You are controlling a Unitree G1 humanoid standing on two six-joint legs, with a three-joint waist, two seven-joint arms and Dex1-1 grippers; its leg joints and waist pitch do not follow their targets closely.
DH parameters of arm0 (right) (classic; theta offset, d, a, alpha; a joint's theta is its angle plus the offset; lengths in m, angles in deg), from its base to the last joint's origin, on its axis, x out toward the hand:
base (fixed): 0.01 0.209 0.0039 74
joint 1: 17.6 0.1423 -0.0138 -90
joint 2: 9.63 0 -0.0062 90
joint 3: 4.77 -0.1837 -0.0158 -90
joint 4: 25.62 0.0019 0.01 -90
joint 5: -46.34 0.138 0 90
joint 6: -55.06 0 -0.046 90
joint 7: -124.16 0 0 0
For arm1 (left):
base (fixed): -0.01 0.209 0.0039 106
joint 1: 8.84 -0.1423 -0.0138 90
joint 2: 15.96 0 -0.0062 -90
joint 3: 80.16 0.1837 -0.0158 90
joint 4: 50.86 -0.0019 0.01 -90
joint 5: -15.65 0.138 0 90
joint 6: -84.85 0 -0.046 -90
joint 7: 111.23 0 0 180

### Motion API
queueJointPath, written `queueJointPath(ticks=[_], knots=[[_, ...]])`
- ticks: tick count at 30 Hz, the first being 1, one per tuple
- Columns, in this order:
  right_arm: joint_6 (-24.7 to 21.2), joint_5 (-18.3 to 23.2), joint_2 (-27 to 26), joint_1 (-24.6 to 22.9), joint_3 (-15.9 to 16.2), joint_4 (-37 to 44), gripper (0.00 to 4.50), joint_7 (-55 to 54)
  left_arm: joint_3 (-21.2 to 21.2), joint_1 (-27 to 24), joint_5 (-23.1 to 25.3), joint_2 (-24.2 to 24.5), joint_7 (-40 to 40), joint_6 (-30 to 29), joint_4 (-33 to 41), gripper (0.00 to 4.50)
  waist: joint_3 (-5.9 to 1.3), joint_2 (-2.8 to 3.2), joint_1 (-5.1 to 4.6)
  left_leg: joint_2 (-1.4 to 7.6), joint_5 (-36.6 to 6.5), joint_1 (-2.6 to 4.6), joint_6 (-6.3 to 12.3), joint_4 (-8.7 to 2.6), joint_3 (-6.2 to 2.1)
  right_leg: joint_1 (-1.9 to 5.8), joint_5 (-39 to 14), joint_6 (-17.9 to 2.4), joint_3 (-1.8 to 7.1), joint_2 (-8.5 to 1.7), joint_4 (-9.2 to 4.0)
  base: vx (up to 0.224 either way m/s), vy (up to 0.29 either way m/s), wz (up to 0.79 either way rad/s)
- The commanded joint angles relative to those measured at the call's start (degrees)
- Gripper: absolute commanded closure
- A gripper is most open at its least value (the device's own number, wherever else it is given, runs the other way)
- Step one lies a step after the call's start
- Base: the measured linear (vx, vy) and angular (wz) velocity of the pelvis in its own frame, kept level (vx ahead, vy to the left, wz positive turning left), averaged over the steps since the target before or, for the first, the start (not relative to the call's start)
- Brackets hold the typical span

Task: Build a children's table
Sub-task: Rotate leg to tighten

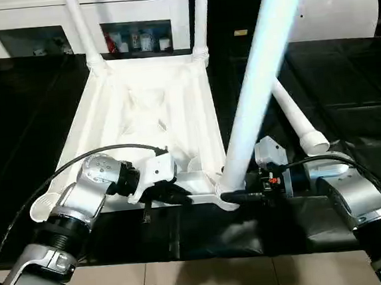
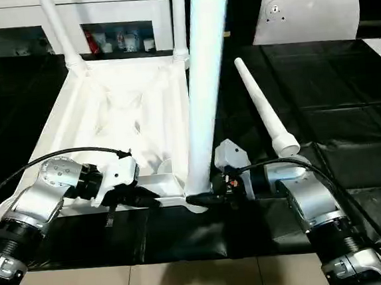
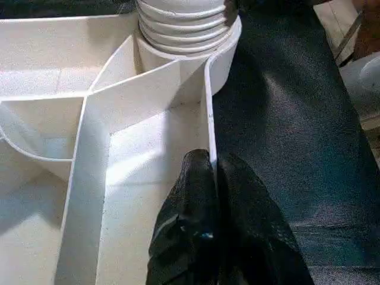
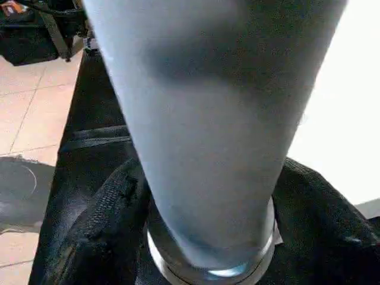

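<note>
White plastic makes up the tabletop (image 1: 141, 113), which lies upside down on the black-covered work table (image 1: 346, 95), its ribbed underside facing up. Two legs stand upright in the far corner sockets: one at the far left corner (image 1: 81, 25) and one at the far right corner (image 1: 200, 18). A third leg (image 1: 259, 83) rises from the near right corner socket (image 1: 225, 196), leaning a little to the right as it climbs out of the top of the head views. The fourth leg (image 2: 262, 109) lies flat on the black cover just to the right of the tabletop, its wider ringed end pointing toward the robot.

The left gripper (image 1: 175, 194) is pinched tight on the thin near rim (image 3: 209, 127) of the tabletop, close to the near right corner; the left wrist view shows one black finger on each side of that rim, with the ribbed base of the third leg sitting in its socket just beyond. The right gripper (image 1: 239, 197) reaches in from the right at the foot of the third leg, and its black fingers (image 4: 104, 219) sit on either side of the leg just above the socket, closed around it.

A white glass-door cabinet (image 1: 134, 27) stands behind the work table.
</note>
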Motion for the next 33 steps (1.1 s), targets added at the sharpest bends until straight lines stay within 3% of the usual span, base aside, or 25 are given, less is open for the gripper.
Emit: queueJointPath(ticks=[1, 10, 11, 12, 13, 14, 15, 16, 18, 19, 20, 21, 22, 23, 24, 25, 26, 27, 28, 29, 30, 31, 32, 33], knots=[[0.08, 0.73, 0.19, -0.01, 0.69, -0.06, 1.83, 1.62, 3.4, 0.3, 1.77, 0.0, 2.63, 0.9, -0.47, 4.5, -3.59, -0.47, -0.44, 4.13, -9.01, 0.83, 5.18, -3.87, -1.15, 2.9, -15.04, -10.93, 4.08, -5.32, -3.56, 0.0, 0.0, 0.0], [-0.62, 0.88, -0.61, -1.64, 1.22, 0.63, 1.98, 1.1, 3.02, 0.01, 2.42, -0.49, 0.76, 1.13, -1.34, 4.5, -3.62, -0.25, -0.36, 4.2, -9.94, 0.92, 4.53, -3.95, -1.2, 2.92, -14.77, -11.09, 4.09, -5.33, -3.63, 0.0, 0.0, 0.0], [-0.92, 1.05, -0.95, -2.19, 1.22, 1.0, 1.98, 0.63, 2.72, -0.14, 2.42, -0.97, -0.32, 0.6, -1.36, 4.5, -3.69, 0.1, -0.28, 4.19, -10.05, 0.91, 4.42, -3.94, -1.26, 2.97, -14.72, -11.2, 4.07, -5.34, -3.55, 0.0, 0.0, 0.0], [-1.05, 1.14, -1.1, -2.45, 1.22, 1.18, 1.98, 0.41, 2.57, -0.21, 2.41, -1.19, -0.82, 0.33, -1.36, 4.5, -3.62, 0.0, -0.31, 4.22, -10.4, 0.91, 4.38, -3.98, -1.2, 2.91, -14.98, -11.08, 4.08, -5.31, -3.73, 0.0, 0.0, 0.0], [-1.91, 1.59, -1.8, -3.28, 1.05, 1.89, 1.98, -0.68, 2.09, -0.34, 2.37, -1.91, -2.51, -0.97, -1.17, 4.5, -3.59, 0.58, -0.09, 4.23, -11.54, 1.02, 3.83, -4.06, -1.32, 2.9, -16.14, -10.99, 4.06, -5.4, -3.85, 0.0, 0.0, 0.0], [-2.75, 1.93, -2.46, -3.95, 0.87, 2.51, 1.98, -1.77, 1.65, -0.41, 2.29, -2.54, -3.98, -2.18, -1.03, 4.5, -3.59, 0.58, -0.09, 4.23, -11.54, 1.02, 3.83, -4.06, -1.32, 2.9, -16.14, -10.99, 4.06, -5.4, -3.85, 0.0, 0.0, 0.0], [-3.36, 2.17, -2.94, -4.42, 0.74, 2.95, 1.98, -2.56, 1.34, -0.45, 2.24, -2.99, -5.03, -3.06, -0.93, 4.5, -3.33, 0.28, -0.09, 4.32, -12.76, 1.18, 3.37, -4.25, -1.34, 2.8, -17.46, -10.74, 4.05, -5.33, -4.2, 0.0, 0.0, 0.0], [-4.74, 2.59, -5.06, -5.64, 0.01, 3.75, 1.99, -6.13, -0.04, -0.57, 1.4, -4.82, -8.3, -5.9, -0.39, 4.5, -3.09, 0.63, -0.23, 4.28, -15.13, 1.35, 2.68, -4.49, -1.37, 2.73, -20.23, -10.2, 4.05, -5.28, -4.52, 0.0, 0.0, 0.0], [-6.28, 2.58, -6.98, -6.44, -0.59, 4.04, 1.99, -9.7, -1.05, -0.54, 0.78, -6.54, -11.02, -8.17, 0.17, 4.5, -2.33, 0.67, -0.54, 4.22, -20.62, 2.13, 0.97, -4.74, -1.53, 2.25, -27.63, -8.94, 3.96, -5.53, -5.52, 0.0, 0.0, 0.0], [-7.25, 2.5, -7.86, -6.78, -0.82, 4.15, 1.99, -11.46, -1.47, -0.5, 0.56, -7.36, -12.3, -9.24, 0.44, 4.5, -1.9, 0.46, -1.02, 3.71, -24.59, 2.64, 0.1, -4.76, -1.93, 2.31, -35.34, -6.36, 3.36, -5.59, -6.44, 0.0, 0.0, 0.0], [-7.77, 2.01, -9.08, -7.09, -1.03, 4.06, 2.02, -13.97, -2.03, -0.33, 0.59, -8.57, -14.5, -10.35, 0.48, 4.5, -1.79, 0.72, -1.24, 3.49, -26.71, 3.22, -0.6, -4.59, -2.27, 2.06, -40.14, -3.96, 2.98, -5.81, -7.26, 0.0, 0.0, 0.0], [-8.6, 1.67, -10.62, -7.3, -1.42, 3.89, 2.02, -16.68, -2.72, -0.1, 0.48, -9.97, -16.92, -11.92, 0.59, 4.5, -1.72, 0.66, -1.5, 3.47, -27.6, 3.49, -0.82, -4.58, -2.33, 1.84, -41.4, -3.16, 2.82, -5.74, -7.68, -0.074, 0.015, -0.03], [-9.93, 0.78, -13.36, -7.47, -2.02, 3.37, 2.07, -21.59, -4.1, 0.32, 0.37, -12.53, -21.6, -14.84, 0.91, 4.5, -1.19, 1.13, -2.68, 3.31, -31.29, 3.88, -1.6, -4.58, -2.73, 1.63, -43.44, -1.24, 1.54, -5.24, -8.66, -0.052, 0.013, -0.01], [-10.85, 0.05, -15.28, -7.53, -2.32, 3.01, 2.08, -24.88, -5.21, 0.64, 0.34, -14.56, -25.25, -17.03, 1.28, 4.5, -0.82, 1.38, -3.23, 3.4, -34.08, 4.77, -1.92, -4.32, -2.86, 1.3, -44.44, -0.39, 0.22, -4.87, -9.52, -0.075, 0.029, -0.03], [-10.97, -0.1, -15.64, -7.49, -2.4, 2.88, 2.08, -25.53, -5.39, 0.7, 0.28, -14.91, -25.81, -17.45, 1.38, 4.5, -0.57, 1.53, -4.06, 3.42, -36.62, 5.23, -2.0, -4.31, -3.15, 1.49, -44.29, 0.92, -1.59, -4.24, -10.2, -0.065, 0.048, -0.04], [-13.54, -1.12, -21.1, -6.23, -4.78, 0.49, 2.08, -35.18, -7.88, 1.37, 0.06, -19.15, -32.97, -22.39, 2.44, 4.5, -0.4, 3.65, -4.37, 7.22, -47.81, -0.36, -2.8, -10.42, -4.33, 7.43, -29.16, -0.39, -1.67, -2.67, 0.59, -0.065, 0.048, -0.04], [-14.33, -1.2, -22.4, -5.79, -5.56, -0.05, 2.08, -37.45, -8.71, 1.71, 0.38, -20.38, -35.52, -23.55, 2.59, 4.5, -0.4, 3.65, -4.37, 7.22, -47.81, -0.36, -2.8, -10.42, -4.33, 7.43, -29.16, -0.39, -1.67, -2.67, 0.59, -0.11, 0.051, -0.03], [-14.79, -1.2, -23.07, -5.56, -5.98, -0.28, 2.08, -38.6, -9.2, 1.93, 0.65, -21.09, -37.11, -24.17, 2.65, 4.5, -1.62, 3.02, -1.45, 5.31, -52.23, -3.33, -4.06, -13.48, -0.3, 8.53, -12.17, -1.11, 0.91, -0.2, 8.8, -0.097, 0.009, 0.06], [-15.07, -1.73, -24.17, -4.72, -6.72, -1.31, 2.08, -41.26, -9.99, 2.41, 0.74, -22.29, -39.41, -24.94, 2.62, 4.5, -2.21, -0.83, -1.85, 2.85, -36.31, 4.12, -4.93, -7.13, -0.28, 2.26, -40.74, 1.88, 6.7, -3.99, 1.7, -0.097, 0.009, 0.06], [-15.24, -2.03, -24.9, -4.01, -7.11, -2.07, 2.08, -43.01, -10.58, 2.86, 0.81, -23.1, -41.13, -25.32, 2.5, 4.5, -2.21, -0.83, -1.85, 2.85, -36.31, 4.12, -4.93, -7.13, -0.28, 2.26, -40.74, 1.88, 6.7, -3.99, 1.7, 0.056, -0.103, 0.03], [-15.47, -2.42, -25.91, -3.01, -7.63, -3.14, 2.08, -45.39, -11.39, 3.49, 0.91, -24.21, -43.51, -25.79, 2.3, 4.5, -2.1, -2.52, -2.97, -2.89, -9.56, 4.05, 1.04, 5.24, -2.25, -0.5, -61.07, 1.34, 7.72, -7.07, -7.36, 0.138, -0.085, -0.27], [-15.55, -2.73, -26.83, -1.9, -7.92, -4.2, 2.08, -47.32, -12.24, 4.25, 1.13, -25.19, -46.07, -25.91, 1.93, 4.5, -1.98, -1.21, -1.41, -1.83, 0.51, -2.01, 2.24, 3.34, -4.34, 5.11, -52.7, 1.26, 9.26, -8.9, -5.74, 0.138, -0.085, -0.27], [-15.07, -2.98, -27.66, -0.72, -8.14, -5.31, 2.08, -49.02, -12.99, 5.07, 1.68, -25.8, -48.66, -25.67, 1.6, 4.5, -2.72, 0.19, -0.84, 0.45, 2.68, -1.7, 1.27, -1.29, -4.75, 4.8, -33.51, -2.19, 7.13, -6.2, -2.85, 0.093, 0.009, -0.21], [-14.88, -3.04, -27.84, -0.44, -8.21, -5.59, 2.08, -49.39, -13.12, 5.25, 1.85, -25.88, -49.19, -25.58, 1.55, 4.5, -3.24, 0.38, -1.29, 1.19, 2.5, -0.38, 1.77, -1.98, -4.58, 3.44, -24.48, -3.51, 6.52, -4.05, -2.03, 0.0, 0.0, 0.0]])
